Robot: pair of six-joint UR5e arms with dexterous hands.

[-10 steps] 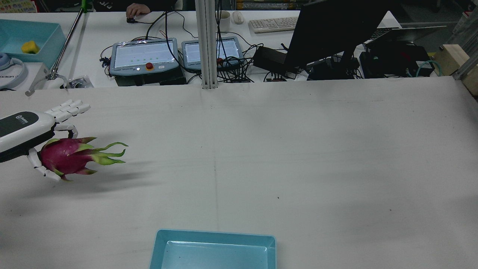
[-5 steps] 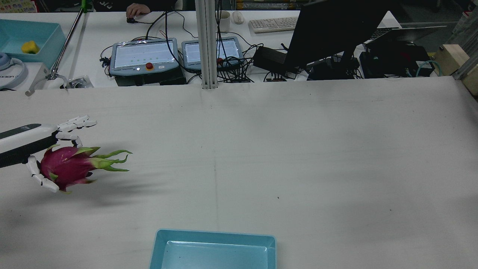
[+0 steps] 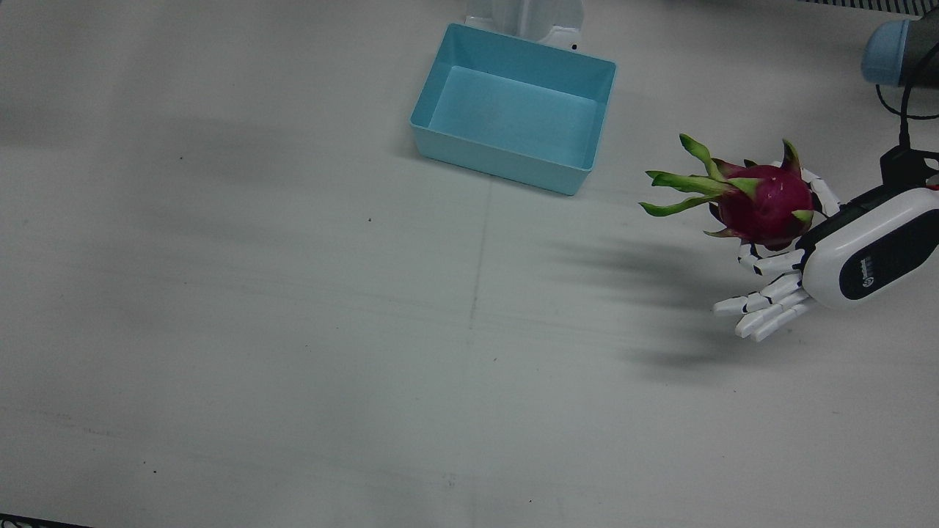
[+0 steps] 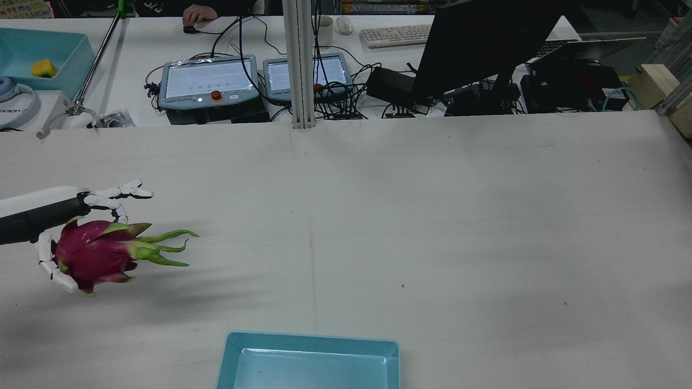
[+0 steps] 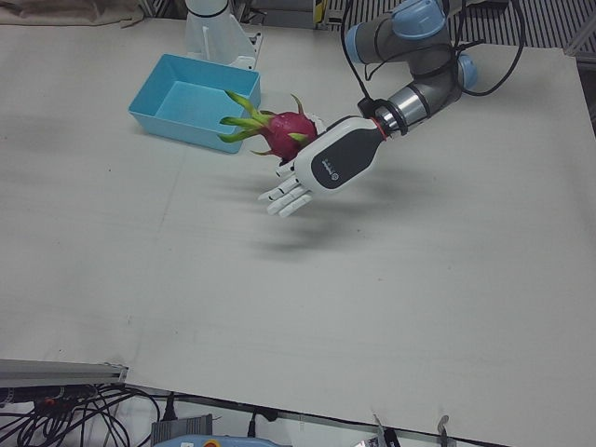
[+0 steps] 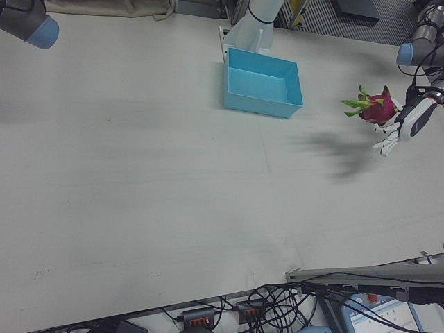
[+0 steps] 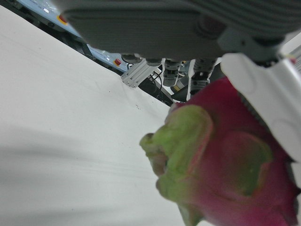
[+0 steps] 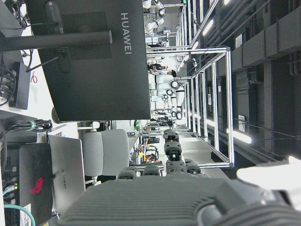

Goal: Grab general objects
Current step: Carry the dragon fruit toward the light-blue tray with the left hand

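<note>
At the right edge of the front view, the left hand [image 3: 777,271] is gripping the dragon fruit [image 3: 763,205] with only some fingers curled around it, the others [image 3: 763,312] sticking out straight and idle, and the fruit is hanging clear above the surface [image 3: 293,330], its shadow lying apart from it. The right hand is showing only in its own view, raised, and it is open. With so partial a hold on a smooth, heavy fruit, it could be slipping or rolling out before reaching the bin [image 3: 513,110] at upper centre.

Magenta dragon fruit [image 3: 763,205] (green-tipped scales), light blue bin [image 3: 513,106], white table [image 3: 293,330].
</note>
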